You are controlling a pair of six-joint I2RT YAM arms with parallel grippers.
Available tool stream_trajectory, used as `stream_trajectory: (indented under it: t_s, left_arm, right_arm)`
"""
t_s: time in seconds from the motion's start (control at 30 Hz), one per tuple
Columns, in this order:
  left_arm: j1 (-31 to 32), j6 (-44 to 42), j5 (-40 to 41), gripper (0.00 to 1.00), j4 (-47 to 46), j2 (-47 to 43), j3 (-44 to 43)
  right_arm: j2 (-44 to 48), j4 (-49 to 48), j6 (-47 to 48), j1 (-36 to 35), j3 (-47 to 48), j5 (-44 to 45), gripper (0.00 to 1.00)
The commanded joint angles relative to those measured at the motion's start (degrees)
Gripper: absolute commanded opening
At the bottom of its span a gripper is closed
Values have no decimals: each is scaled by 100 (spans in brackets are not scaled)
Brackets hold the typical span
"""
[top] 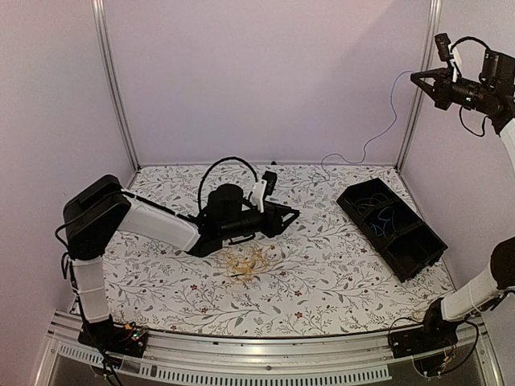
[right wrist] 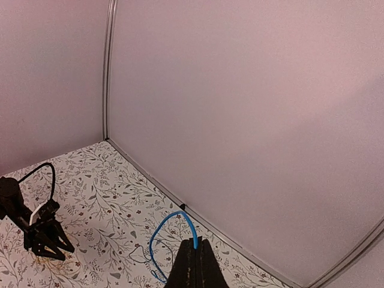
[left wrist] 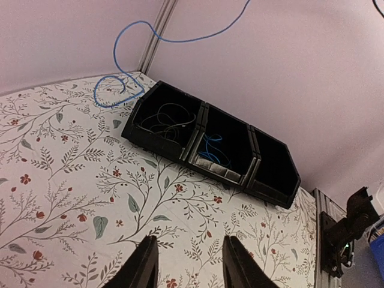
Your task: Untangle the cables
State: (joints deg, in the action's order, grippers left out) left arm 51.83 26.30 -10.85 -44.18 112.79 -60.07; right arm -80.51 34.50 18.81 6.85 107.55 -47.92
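Floral worktop (top: pixel 322 281), pink walls: the right pincer (right wrist: pixel 193 245) is clamped on one end of the blue cable (right wrist: pixel 187 221), high above and beyond the black three-bay bin (left wrist: pixel 270 193). The cable's tail lies looped on the worktop just behind the bin's far end, so I'd expect more lift to raise it off the worktop, with the cable still held in the tips. Well left of the bin the left pincer (left wrist: pixel 189 246) stands apart and empty. The yellow cable tangle (top: pixel 245 261) lies below and nearer than its tips, so closing now grabs air.
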Motion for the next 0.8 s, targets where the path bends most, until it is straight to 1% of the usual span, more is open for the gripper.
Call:
stream_trajectory:
  t_s: [0.0,0.17,0.3,0.43,0.63,0.77]
  left_arm:
    - [1,-151,184,38,323,-220,80]
    - [-27,-157,313,41,721,-198,-76]
    - [-55,-99,378,42,969,-208,-161]
    - [-76,-28,399,42,1143,-301,-142]
    - [-82,19,417,43,1415,-459,-119]
    - [-86,-17,203,47,1479,-591,-93]
  right_arm:
    - [200,-259,-187,245,-93,-262,0]
    - [305,-253,-233,544,-180,-361,0]
    - [498,-251,-186,833,-504,-376,0]
    - [782,-251,-89,1075,-1116,-312,0]
    - [1113,-244,288,1120,-2221,87,0]
    - [1151,-244,381,1117,-2685,84,0]
